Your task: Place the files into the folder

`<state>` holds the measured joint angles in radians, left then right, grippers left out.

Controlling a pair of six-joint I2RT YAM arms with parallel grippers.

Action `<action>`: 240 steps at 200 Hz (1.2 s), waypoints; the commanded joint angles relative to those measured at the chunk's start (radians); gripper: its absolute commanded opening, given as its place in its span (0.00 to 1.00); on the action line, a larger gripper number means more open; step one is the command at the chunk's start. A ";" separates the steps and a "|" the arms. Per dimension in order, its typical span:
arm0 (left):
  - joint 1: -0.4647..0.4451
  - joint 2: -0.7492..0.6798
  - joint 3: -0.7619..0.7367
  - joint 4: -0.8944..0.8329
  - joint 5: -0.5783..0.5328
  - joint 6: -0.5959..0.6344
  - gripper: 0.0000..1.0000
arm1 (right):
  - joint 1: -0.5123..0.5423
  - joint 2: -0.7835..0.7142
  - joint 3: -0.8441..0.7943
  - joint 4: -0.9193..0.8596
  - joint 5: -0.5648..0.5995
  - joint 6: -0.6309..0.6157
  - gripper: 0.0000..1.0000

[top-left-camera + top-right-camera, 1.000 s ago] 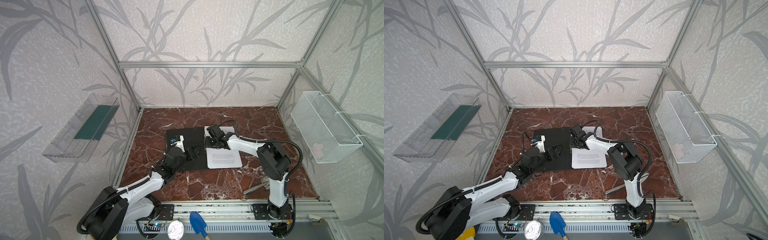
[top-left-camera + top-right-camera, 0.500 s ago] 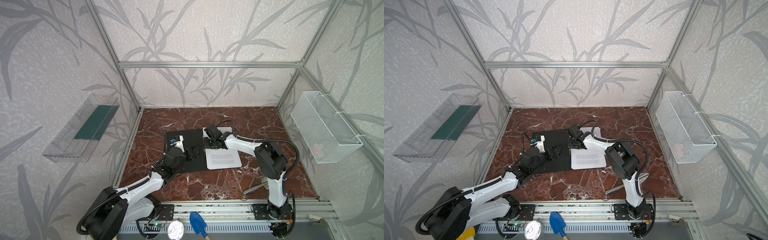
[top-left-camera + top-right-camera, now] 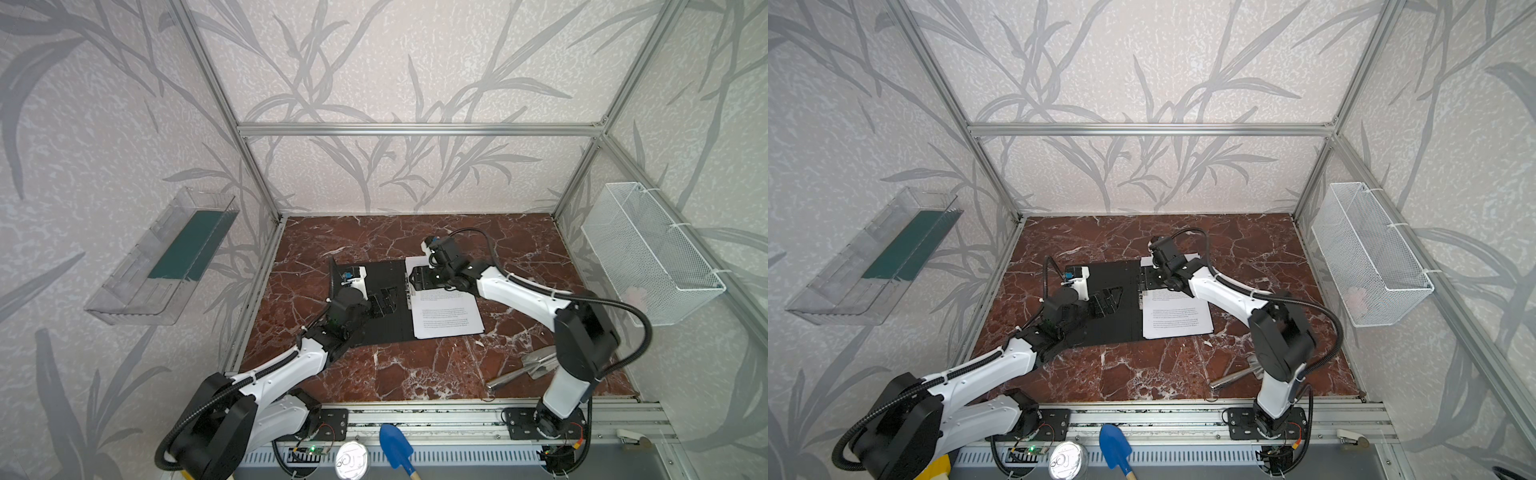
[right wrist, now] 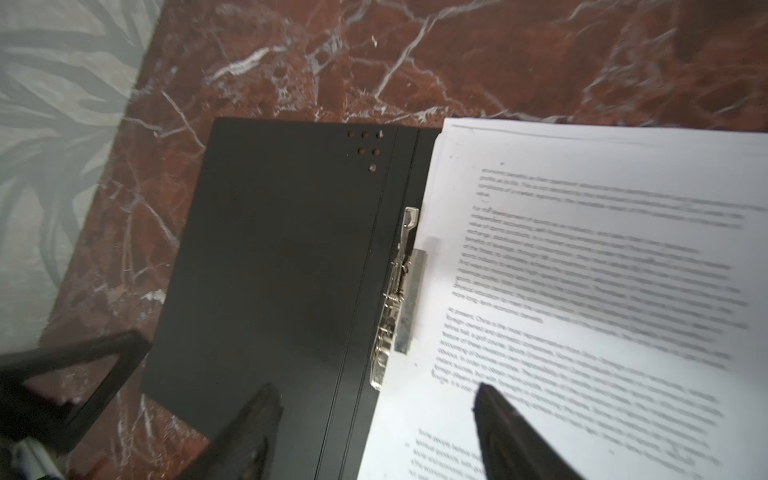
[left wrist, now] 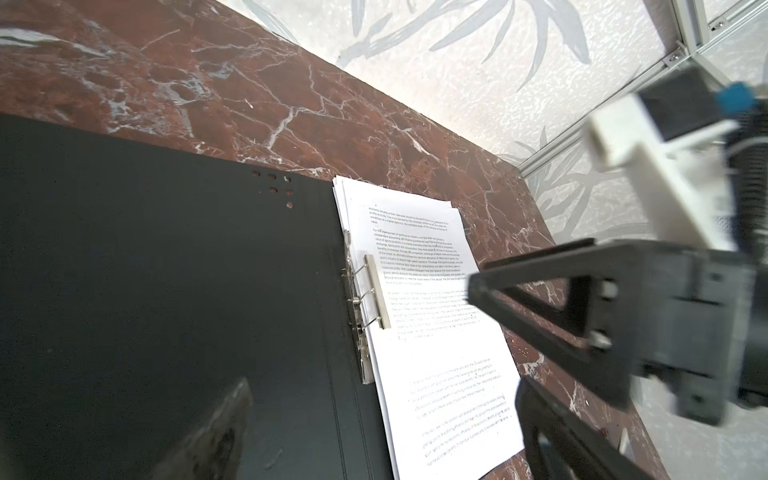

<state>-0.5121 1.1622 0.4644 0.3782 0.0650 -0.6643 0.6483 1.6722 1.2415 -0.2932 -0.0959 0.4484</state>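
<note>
The folder (image 3: 390, 328) lies open and flat on the red marble table (image 3: 415, 374), smooth black inside up. One thin pile of white printed files (image 3: 446, 318) lies on its right half, its edge under one shiny metal clip (image 4: 409, 299); I cannot count the sheets. The right gripper (image 4: 376, 388) is spread wide and empty by the clip. The left gripper (image 3: 384, 301) is wide and empty too, over the black half

Top views: high, front, angled down, far, whole table (image 3: 415, 374) in both.
Wrists: close, both over folder (image 5: 166, 270).
</note>
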 commanded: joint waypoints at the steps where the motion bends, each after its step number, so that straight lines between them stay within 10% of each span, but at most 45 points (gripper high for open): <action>1: 0.069 0.109 0.065 0.044 0.155 0.034 0.99 | -0.039 -0.165 -0.143 -0.025 -0.052 -0.099 0.86; 74: 0.258 0.731 0.399 0.371 0.782 -0.224 0.96 | -0.140 -0.428 -0.596 0.245 -0.207 -0.130 0.99; 103: 0.280 0.806 0.453 0.291 0.799 -0.192 0.97 | -0.117 -0.488 -0.730 0.472 -0.242 -0.046 0.99; 240: 0.262 0.924 0.657 0.053 0.888 -0.107 0.97 | -0.100 -0.542 -0.766 0.505 -0.215 -0.006 0.99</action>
<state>-0.2386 2.0575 1.0809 0.4652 0.9195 -0.7902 0.5438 1.1419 0.4847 0.1837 -0.3153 0.4412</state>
